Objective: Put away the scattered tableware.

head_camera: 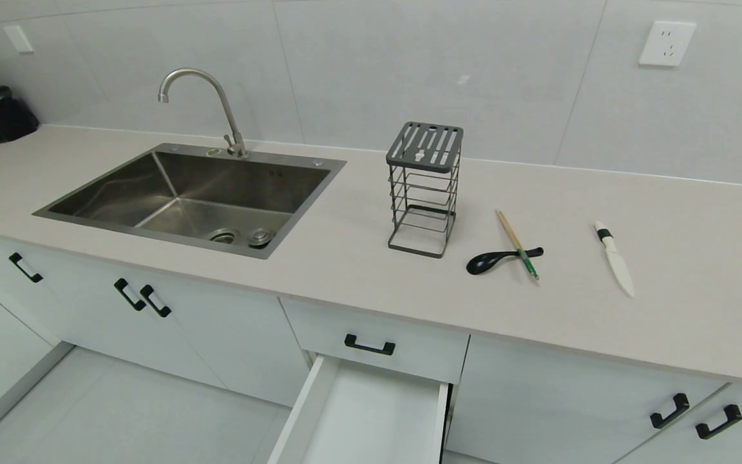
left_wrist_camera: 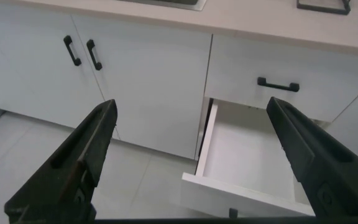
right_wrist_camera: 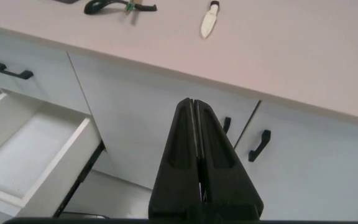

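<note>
While nothing was yet picked up, spoon (head_camera: 496, 260), chopsticks (head_camera: 518, 245) and knife (head_camera: 614, 258) lay right of the rack (head_camera: 424, 190) | left gripper (left_wrist_camera: 191, 107) spread, right gripper (right_wrist_camera: 194, 109) pressed together | next move likely called for reaching the spoon.

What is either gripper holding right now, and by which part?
Nothing. The left gripper has its jaws open and empty; the right gripper has its jaws shut on nothing.
</note>
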{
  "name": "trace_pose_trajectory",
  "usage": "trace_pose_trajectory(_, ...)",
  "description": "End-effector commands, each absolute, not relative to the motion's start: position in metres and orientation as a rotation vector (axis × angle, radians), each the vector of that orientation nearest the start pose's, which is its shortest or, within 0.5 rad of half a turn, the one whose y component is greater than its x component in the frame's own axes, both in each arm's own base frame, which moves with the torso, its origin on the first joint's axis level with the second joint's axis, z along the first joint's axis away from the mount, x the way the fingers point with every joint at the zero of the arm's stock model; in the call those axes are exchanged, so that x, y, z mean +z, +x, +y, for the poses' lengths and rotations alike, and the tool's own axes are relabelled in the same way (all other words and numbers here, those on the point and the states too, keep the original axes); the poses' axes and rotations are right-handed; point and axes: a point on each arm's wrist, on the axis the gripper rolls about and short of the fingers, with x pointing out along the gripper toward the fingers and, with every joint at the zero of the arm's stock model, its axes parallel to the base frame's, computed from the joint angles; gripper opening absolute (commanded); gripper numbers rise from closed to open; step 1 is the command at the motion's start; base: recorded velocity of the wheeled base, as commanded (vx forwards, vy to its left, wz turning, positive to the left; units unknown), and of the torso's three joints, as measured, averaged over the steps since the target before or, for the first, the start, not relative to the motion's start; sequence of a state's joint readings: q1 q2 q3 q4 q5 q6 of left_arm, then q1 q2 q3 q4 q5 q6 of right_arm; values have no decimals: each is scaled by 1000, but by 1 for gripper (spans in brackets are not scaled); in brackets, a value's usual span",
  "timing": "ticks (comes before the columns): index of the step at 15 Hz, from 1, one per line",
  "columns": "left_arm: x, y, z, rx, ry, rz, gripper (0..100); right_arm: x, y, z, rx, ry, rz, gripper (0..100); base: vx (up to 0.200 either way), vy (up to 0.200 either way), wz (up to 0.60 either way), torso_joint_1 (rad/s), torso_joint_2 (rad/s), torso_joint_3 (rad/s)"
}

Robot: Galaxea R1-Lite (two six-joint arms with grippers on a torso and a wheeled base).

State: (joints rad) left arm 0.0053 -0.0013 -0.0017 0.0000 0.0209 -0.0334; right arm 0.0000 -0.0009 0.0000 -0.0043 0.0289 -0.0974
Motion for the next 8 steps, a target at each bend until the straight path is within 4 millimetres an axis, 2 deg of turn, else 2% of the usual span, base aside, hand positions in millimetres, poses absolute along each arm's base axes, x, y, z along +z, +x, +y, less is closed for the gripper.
trace_pose_trajectory(1,76,-23,0,28,-34,-2,100,76,-23,1,27,-95,-6,0,0,0,0,305,-598,-286)
trace_pose_trajectory(4,76,-23,0,28,-34,-2,100,76,-23,1,29,-45,-4,0,0,0,0,286,-564,-268)
trace_pose_trajectory(7,76,-23,0,28,-34,-2,100,76,-23,1,29,-41,-2,0,0,0,0,216,-416,-206)
trace_pose_trajectory(8,76,-23,0,28,-34,-2,100,76,-23,1,29,-40,-2,100,0,0,0,203,-373,-193)
